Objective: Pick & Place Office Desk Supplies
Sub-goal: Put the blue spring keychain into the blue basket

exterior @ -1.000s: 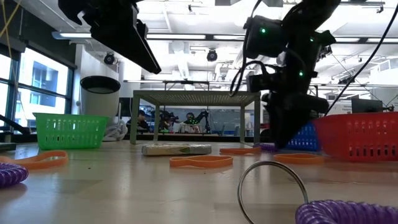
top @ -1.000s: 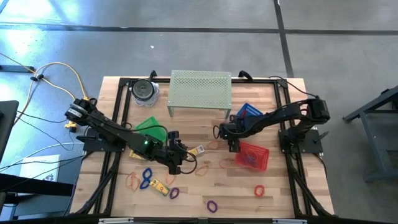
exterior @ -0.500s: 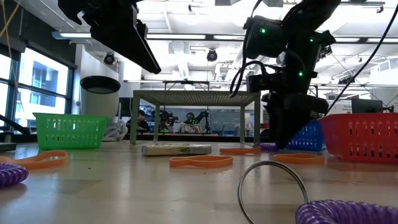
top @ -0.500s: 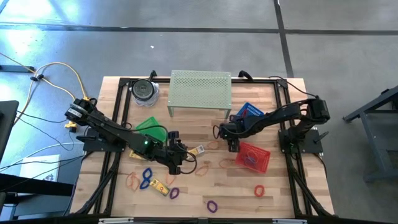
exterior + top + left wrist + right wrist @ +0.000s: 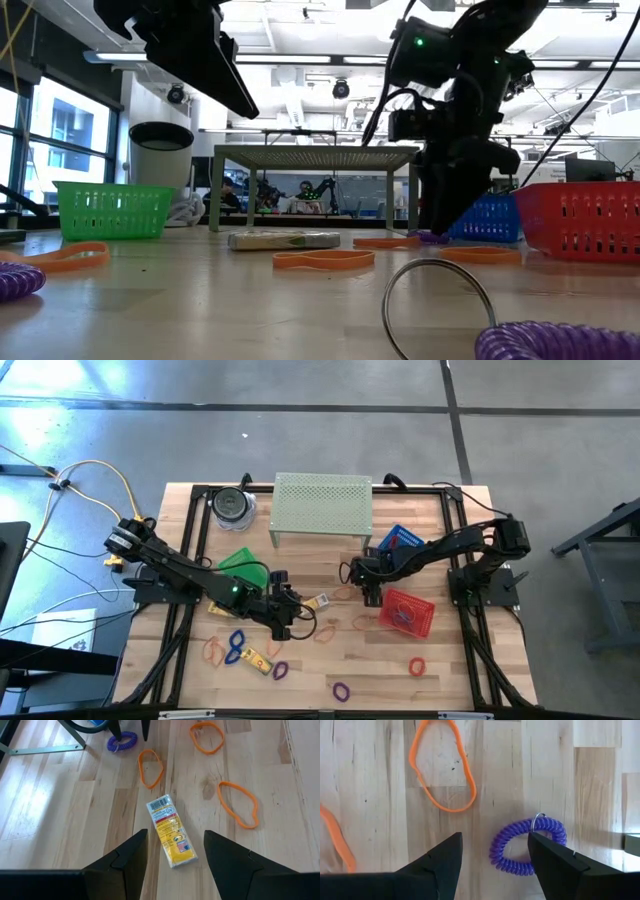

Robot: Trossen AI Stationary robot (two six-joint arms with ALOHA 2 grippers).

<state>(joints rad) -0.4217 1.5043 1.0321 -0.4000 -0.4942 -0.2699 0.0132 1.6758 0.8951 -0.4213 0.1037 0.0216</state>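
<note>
Wood-slat table (image 5: 330,660) inside a black frame, open workshop behind it in the low view. Supplies are scattered across the front half: orange bands, purple and blue coil loops, yellow packets.

Step in hand, as I read it: right arm lining up a pick, left arm holding still, nothing lifted yet. Right gripper (image 5: 492,851) hangs over a purple coil loop (image 5: 527,845) with a small metal ring on it; fingers about half open, empty, the loop sitting between them on the wood. An orange band (image 5: 441,769) lies just beside it. In the high view this gripper (image 5: 368,588) is mid-table, next to the red basket (image 5: 405,613).

Left gripper (image 5: 175,851) is partly open, holding nothing, straddling a yellow packet (image 5: 171,830) with a barcode label that lies flat on the table. High view puts it (image 5: 290,612) left of centre, near the green basket (image 5: 242,565).

Next move, my guess: right arm drops straight down and closes on the coil; it is soft and thin, so fingers must reach the table. Left does the same on the packet, which is flat and could slip.

Around: blue basket (image 5: 398,538), pale green perforated stand (image 5: 322,505) at the back, dark-lidded jar (image 5: 232,506) in the back left corner. More loops (image 5: 341,689) lie near the front edge. Orange bands (image 5: 238,804) close to the packet could get snagged. Arms are well apart.
</note>
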